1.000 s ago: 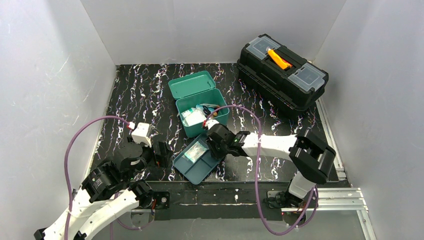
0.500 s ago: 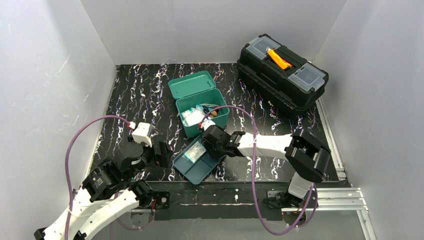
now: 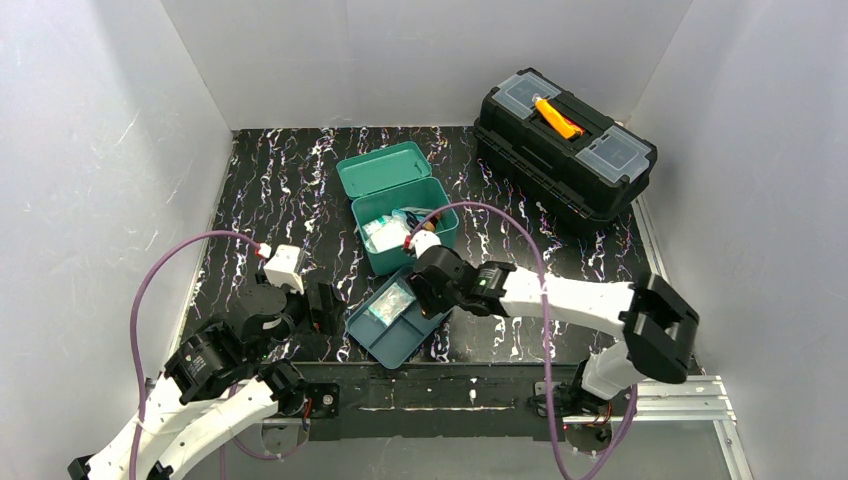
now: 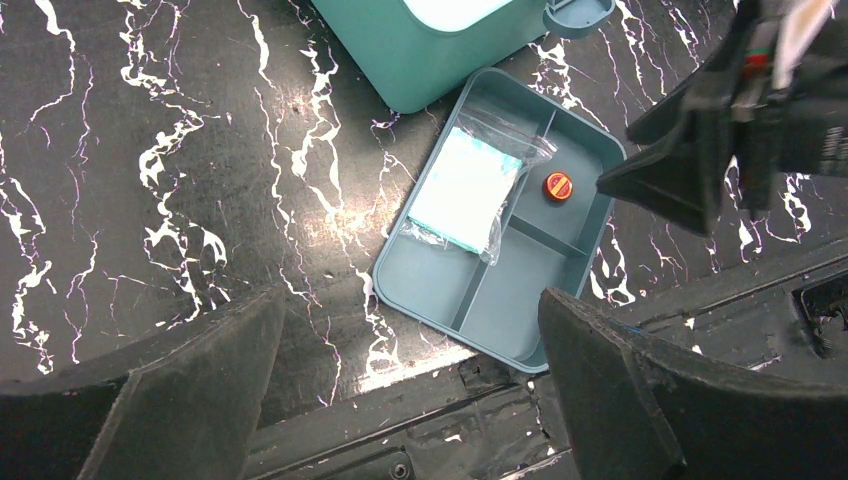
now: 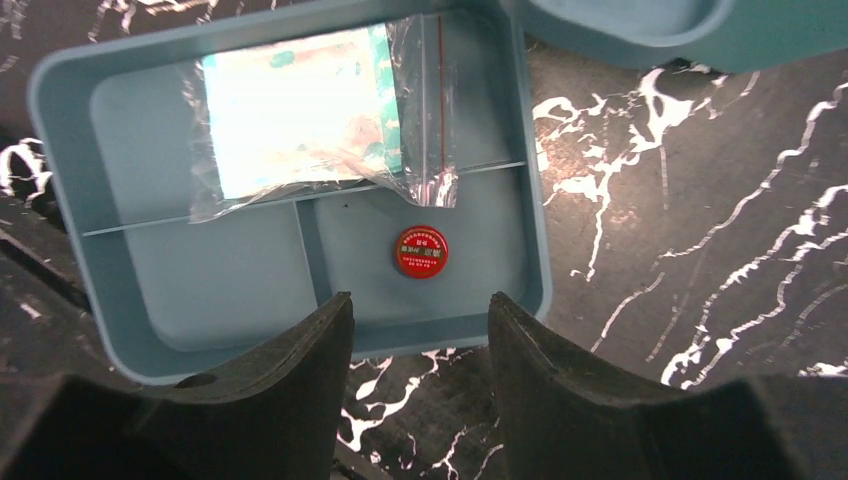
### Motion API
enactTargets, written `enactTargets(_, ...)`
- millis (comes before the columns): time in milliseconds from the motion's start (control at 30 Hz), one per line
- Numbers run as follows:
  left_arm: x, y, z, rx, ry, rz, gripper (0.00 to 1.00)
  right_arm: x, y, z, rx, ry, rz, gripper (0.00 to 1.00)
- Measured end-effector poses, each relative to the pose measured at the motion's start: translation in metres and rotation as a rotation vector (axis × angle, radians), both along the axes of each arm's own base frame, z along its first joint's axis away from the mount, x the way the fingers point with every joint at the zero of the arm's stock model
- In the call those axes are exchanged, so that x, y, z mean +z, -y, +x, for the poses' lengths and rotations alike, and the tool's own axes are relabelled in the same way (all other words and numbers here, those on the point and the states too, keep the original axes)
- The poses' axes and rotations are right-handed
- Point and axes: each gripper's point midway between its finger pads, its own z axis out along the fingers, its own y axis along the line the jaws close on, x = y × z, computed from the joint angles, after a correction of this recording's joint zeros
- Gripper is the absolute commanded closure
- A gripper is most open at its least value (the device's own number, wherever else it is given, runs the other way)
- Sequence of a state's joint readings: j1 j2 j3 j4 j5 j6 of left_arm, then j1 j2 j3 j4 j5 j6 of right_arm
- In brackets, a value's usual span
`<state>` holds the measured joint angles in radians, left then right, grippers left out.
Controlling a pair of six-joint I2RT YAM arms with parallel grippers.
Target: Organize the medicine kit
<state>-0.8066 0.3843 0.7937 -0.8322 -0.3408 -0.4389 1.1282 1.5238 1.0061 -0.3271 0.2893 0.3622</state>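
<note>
From above, my right arm hides part of the tray (image 3: 388,345). My right wrist view shows it whole: a bagged packet (image 5: 300,110) lies in the long compartment, its zip end lapping over the divider. A small red-capped round thing (image 5: 421,250) sits in one of the two small compartments, and the other is bare.

Only the overhead view shows the whole medicine kit (image 3: 382,262). It is teal, lid thrown back, mid-desk (image 3: 290,190), with white packets inside and the tray just beside its near corner. A black toolbox (image 3: 565,140) stands far right.

My right fingers (image 5: 570,390) stand apart above the tray, gripping nothing. My left fingers (image 4: 170,400) are spread wide, empty.

Matt plastic tray (image 5: 200,290), glossy table (image 5: 650,250)
</note>
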Motion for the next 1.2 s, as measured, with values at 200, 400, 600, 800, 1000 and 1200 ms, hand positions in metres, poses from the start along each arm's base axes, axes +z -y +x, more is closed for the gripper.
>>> enactTargets(200, -0.001, 0.0, 0.0, 0.0, -0.002, 0.002, 0.02, 0.045, 0.01, 0.001, -0.022, 0.066, 0.077, 0.31)
enactTargets(400, -0.001, -0.001, -0.001, 0.002, -0.006, 0.002, 0.02, 0.068, 0.008, -0.011, 0.024, 0.031, 0.127, 0.32)
enactTargets(600, -0.001, -0.001, -0.001, 0.003, -0.007, 0.0, 0.02, 0.024, -0.015, -0.037, 0.111, -0.127, 0.084, 0.38)
enactTargets(800, -0.001, -0.001, -0.001, 0.004, -0.007, 0.0, 0.02, -0.004, -0.03, -0.041, 0.142, -0.164, 0.017, 0.41)
enactTargets(1000, -0.001, -0.001, -0.001, 0.004, -0.007, -0.001, 0.02, -0.021, -0.044, -0.039, 0.156, -0.175, -0.028, 0.43)
enactTargets(1200, -0.001, -0.001, -0.001, 0.003, -0.007, 0.0, 0.02, -0.031, -0.053, -0.03, 0.143, -0.162, -0.057, 0.46)
